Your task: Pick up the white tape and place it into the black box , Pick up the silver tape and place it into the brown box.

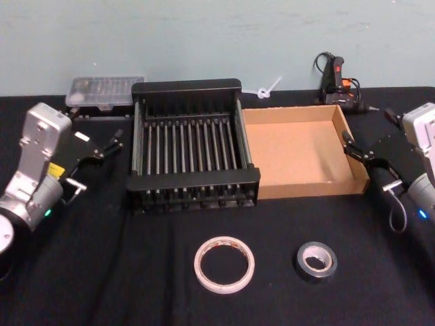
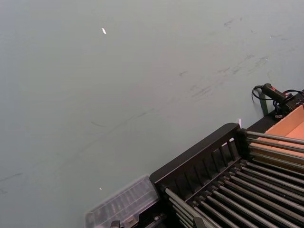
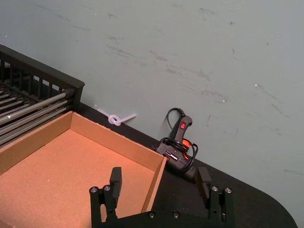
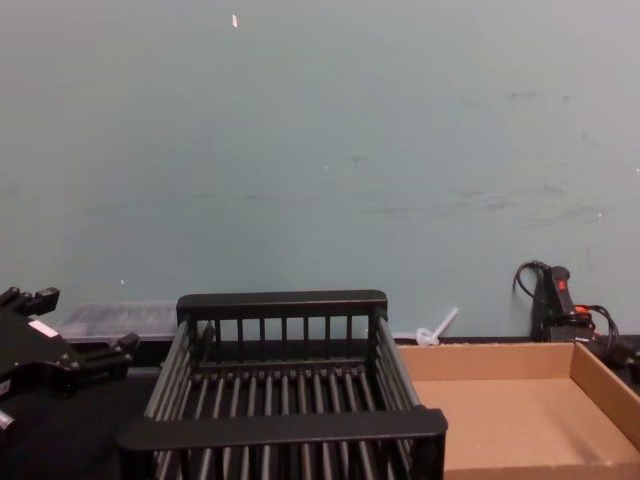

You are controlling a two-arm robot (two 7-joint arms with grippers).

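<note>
Landmark: black box [image 1: 194,142], a slatted crate at the middle of the black-covered worktop [image 1: 102,272], nothing in it.

- Brown box [image 1: 299,151]: cardboard tray touching the black box on the robot's right side; nothing in it.
- White tape [image 1: 224,264]: lying flat on the worktop in front of the black box, toward the robot, roughly level with the crate's right front corner. Untouched.
- Silver tape [image 1: 316,261]: flat on the worktop, just right of the white tape and apart from it, in front of the brown box. Untouched.
- Left tool [image 1: 95,149]: raised to the left of the black box, fingers parted, holding nothing.
- Right tool [image 3: 159,183]: off the far right side of the black box, at the right wall of the brown box; fingers spread wide, holding nothing.
- Clear plastic case [image 1: 105,90]: behind the black box's left rear corner.
- Glue gun [image 1: 336,78]: behind the brown box, right of the black box, by the wall.

Step in hand, as judged: neither pick is begun; both tapes lie clear of the boxes and both tools stand well away from them.

Next move calls for: a tool to travel toward the robot, down past the crate's front rim, and lower over the white tape with fingers astride the thin ring wall, then lift clear of the rim before release into the black box.
</note>
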